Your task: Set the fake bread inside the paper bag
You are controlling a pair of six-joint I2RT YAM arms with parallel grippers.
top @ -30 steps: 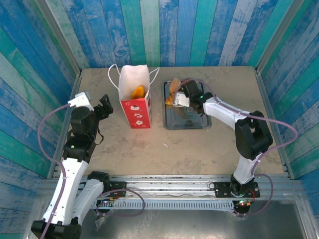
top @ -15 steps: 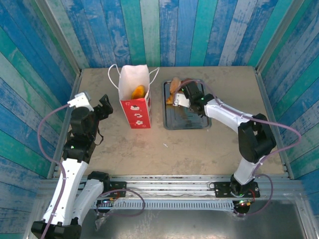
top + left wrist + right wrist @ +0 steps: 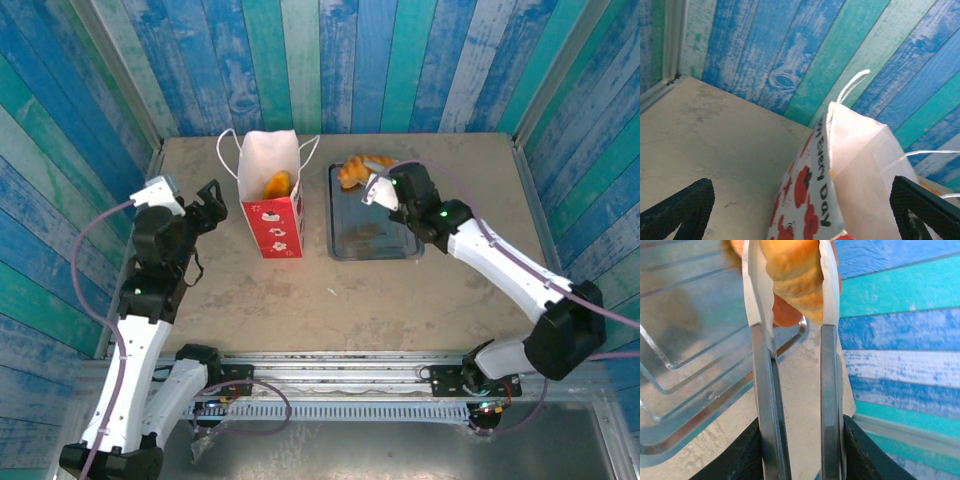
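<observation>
raised off the tray (image 3: 375,240) toward its far rim since a second ago: one fake bread (image 3: 358,170) piece, pinched between tongs (image 3: 761,390) tips for carrying. second piece (image 3: 279,183) already inside paper bag (image 3: 272,215), standing upright just left of tray for top loading. right gripper (image 3: 388,190) jaws clamped on tongs. left gripper (image 3: 207,203) jaws apart beside bag, likely placed to steady it. all set on bench (image 3: 400,290).

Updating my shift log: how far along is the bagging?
Done: at least one golden bread sits inside the paper bag. In hand: the right claw grips tongs pinching another pastry at the far end of the tray. Left: carrying that piece over and dropping it into the bag.
</observation>
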